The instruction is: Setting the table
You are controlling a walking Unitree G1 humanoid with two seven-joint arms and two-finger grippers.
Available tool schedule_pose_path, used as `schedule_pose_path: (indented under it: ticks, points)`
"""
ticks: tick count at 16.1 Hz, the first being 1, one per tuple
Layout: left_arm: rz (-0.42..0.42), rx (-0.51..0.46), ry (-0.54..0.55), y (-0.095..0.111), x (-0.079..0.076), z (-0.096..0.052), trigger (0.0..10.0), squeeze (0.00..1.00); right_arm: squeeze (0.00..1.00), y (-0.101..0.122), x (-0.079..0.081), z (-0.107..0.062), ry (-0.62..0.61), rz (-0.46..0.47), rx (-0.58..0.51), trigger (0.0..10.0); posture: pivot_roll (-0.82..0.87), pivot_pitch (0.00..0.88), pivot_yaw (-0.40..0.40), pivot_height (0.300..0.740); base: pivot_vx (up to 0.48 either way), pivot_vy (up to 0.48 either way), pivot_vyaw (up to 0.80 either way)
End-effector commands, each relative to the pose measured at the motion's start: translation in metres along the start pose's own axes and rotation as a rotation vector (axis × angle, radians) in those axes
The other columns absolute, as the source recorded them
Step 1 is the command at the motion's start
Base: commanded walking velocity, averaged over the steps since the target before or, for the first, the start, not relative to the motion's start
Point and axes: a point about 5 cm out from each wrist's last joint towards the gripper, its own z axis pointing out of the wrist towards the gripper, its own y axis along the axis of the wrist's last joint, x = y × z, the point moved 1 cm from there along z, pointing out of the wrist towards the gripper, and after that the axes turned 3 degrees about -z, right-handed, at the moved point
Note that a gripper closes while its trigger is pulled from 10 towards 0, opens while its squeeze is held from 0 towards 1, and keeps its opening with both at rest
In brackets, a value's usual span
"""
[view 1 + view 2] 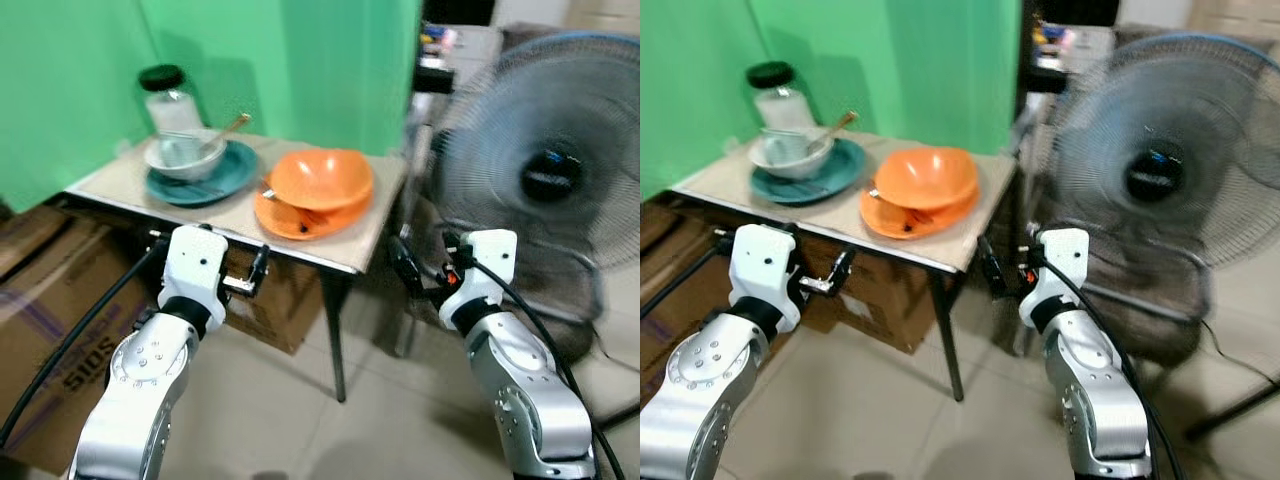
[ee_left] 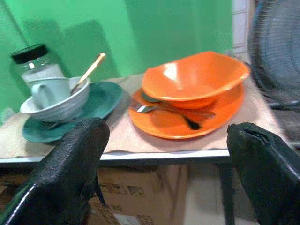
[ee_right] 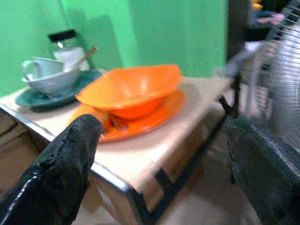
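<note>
A small beige-topped table stands against a green wall. On its right part an orange bowl rests on an orange plate, with a metal fork tucked under the bowl. To the left, a teal plate carries a white bowl holding a pale cup and a wooden spoon. Behind them stands a black-lidded glass jar. My left gripper hovers open just in front of the table's front edge, above table height. My right gripper is open beside the table's right front corner. Neither holds anything.
A large standing fan is close on the right, behind my right arm. Cardboard boxes are stacked at the left, and another box sits under the table. Tiled floor lies below both arms.
</note>
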Motion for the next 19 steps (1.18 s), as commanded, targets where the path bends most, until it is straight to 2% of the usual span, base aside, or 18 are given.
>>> schedule_pose_path:
  ticks: [1,10,13,16,19]
  points:
    - [0.013,0.002,-0.001,0.001,0.003,-0.001,10.0,0.0,0.0,0.003,0.006,0.003,0.017,0.006,-0.015,10.0,0.14,0.0,0.059,0.74,0.334,0.0,0.0]
    - [0.016,0.018,-0.025,-0.002,-0.001,-0.002,10.0,0.0,0.0,0.006,0.008,0.005,0.04,0.024,-0.036,10.0,0.14,0.0,0.055,0.74,0.33,0.0,0.0]
    - [0.016,0.017,-0.025,-0.002,-0.001,-0.002,10.0,0.0,0.0,0.007,0.011,0.006,0.073,-0.025,-0.031,10.0,0.14,0.0,0.052,0.74,0.329,0.0,0.0]
    - [0.019,0.016,-0.02,-0.002,0.0,-0.002,10.0,0.0,0.0,0.009,0.01,0.01,0.069,-0.023,-0.034,10.0,0.15,0.0,0.046,0.74,0.326,0.0,0.72]
    - [0.026,0.014,-0.022,-0.001,0.001,-0.002,10.0,0.0,0.0,0.012,0.006,0.014,0.054,0.01,-0.043,10.0,0.15,0.0,0.047,0.74,0.31,0.0,0.0]
